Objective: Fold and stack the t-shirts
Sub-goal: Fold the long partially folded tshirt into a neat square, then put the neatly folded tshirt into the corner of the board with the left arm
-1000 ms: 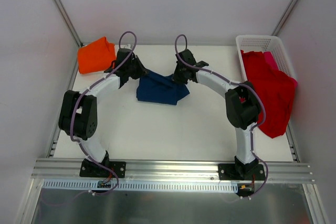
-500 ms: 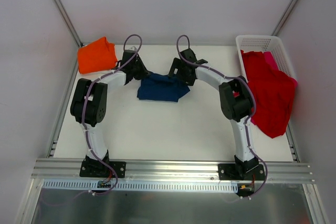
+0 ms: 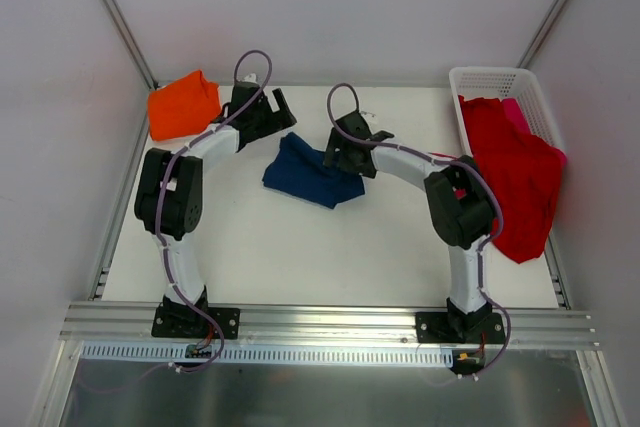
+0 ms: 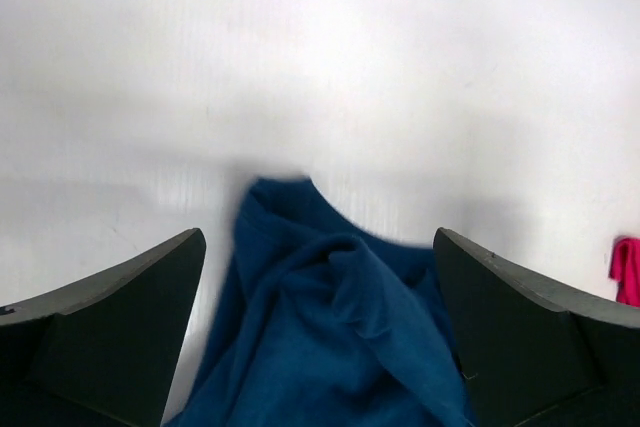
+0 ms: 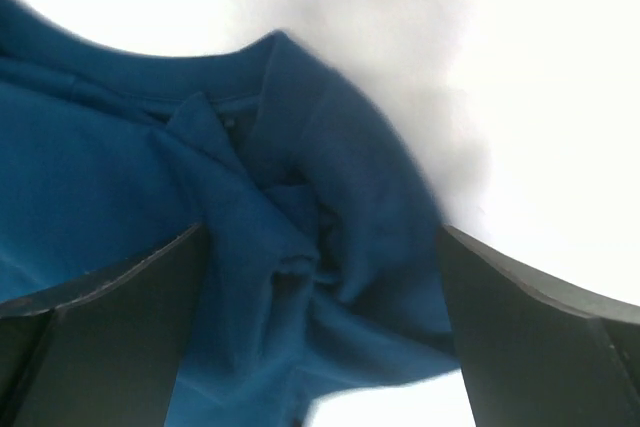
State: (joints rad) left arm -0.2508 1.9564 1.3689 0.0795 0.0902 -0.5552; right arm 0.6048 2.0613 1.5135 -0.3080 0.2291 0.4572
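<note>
Navy t-shirt [image 3: 308, 172] lies crumpled on the white table [image 3: 300, 247], mid-rear, between the two grippers. Left gripper [image 3: 280, 110], just beside its left corner, has its jaws spread wide and grips nothing. Right gripper [image 3: 342, 154], over its right edge, is likewise spread and grips nothing. Orange t-shirt [image 3: 183, 105] sits folded at the far left corner. Red t-shirt [image 3: 515, 177] and pink t-shirt [image 3: 517, 112] drape over the basket [image 3: 490, 79].

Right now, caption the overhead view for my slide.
Left pincer and right pincer, both open, flank a rumpled navy shirt; orange shirt far left, red shirt overhanging basket.
</note>
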